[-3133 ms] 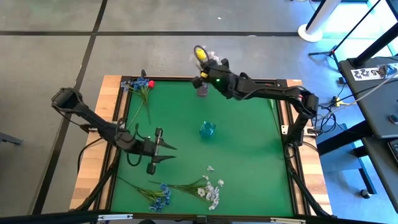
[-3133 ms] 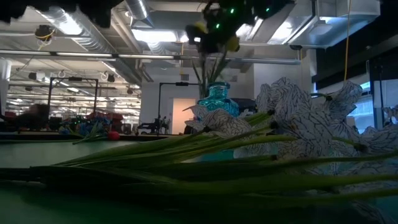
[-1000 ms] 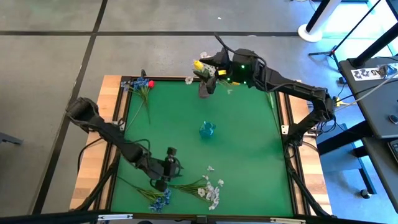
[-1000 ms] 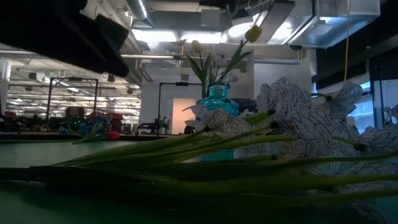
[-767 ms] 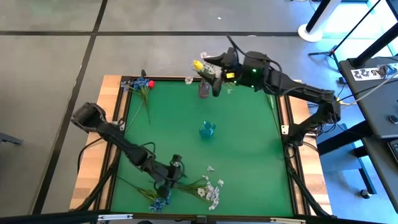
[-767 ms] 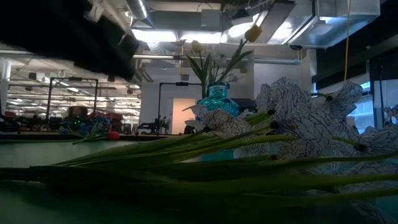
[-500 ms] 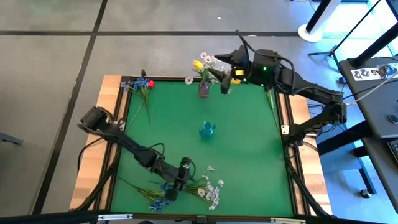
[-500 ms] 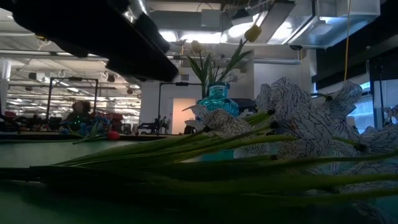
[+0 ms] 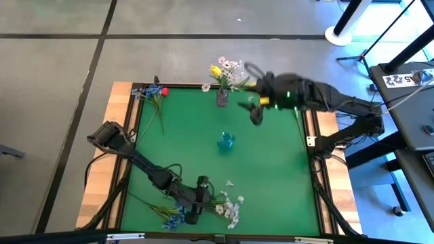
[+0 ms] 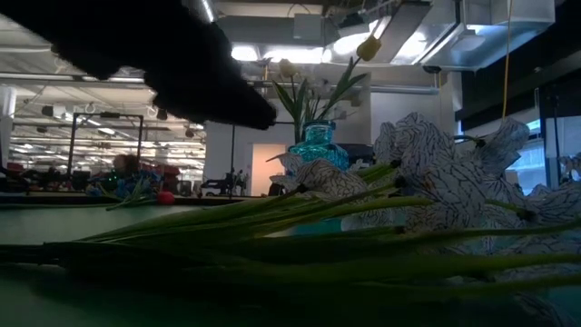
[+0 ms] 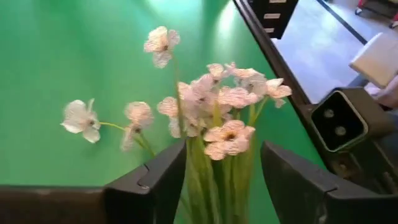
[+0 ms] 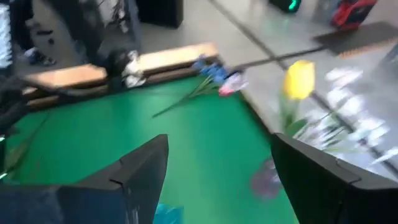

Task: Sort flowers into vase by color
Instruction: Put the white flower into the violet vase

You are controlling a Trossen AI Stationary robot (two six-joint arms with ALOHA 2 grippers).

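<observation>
White small-blossom flowers (image 9: 230, 207) lie on the green mat near the near edge, beside blue blooms (image 9: 175, 215). My left gripper (image 9: 196, 203) is open low over the white flowers; in the left wrist view its fingers (image 11: 155, 186) stand on either side of their green stems (image 11: 217, 177). A small dark vase (image 9: 222, 99) at the far edge holds a yellow bud (image 9: 215, 70) and white blossoms. My right gripper (image 9: 256, 110) is open and empty to the right of that vase. Red and blue flowers (image 9: 153, 95) lie at the far left.
A teal glass vase (image 9: 226, 141) stands empty at the middle of the mat; it also shows in the low view (image 10: 318, 145). The wooden table frame (image 9: 115, 163) borders the mat. In the low view the white flowers (image 10: 436, 182) fill the foreground.
My left gripper has gone toward the near edge and to the right, coming down over the white flowers' stems. My right gripper has drawn back from the dark vase toward the table's right and near side; the yellow bud stays in the vase.
</observation>
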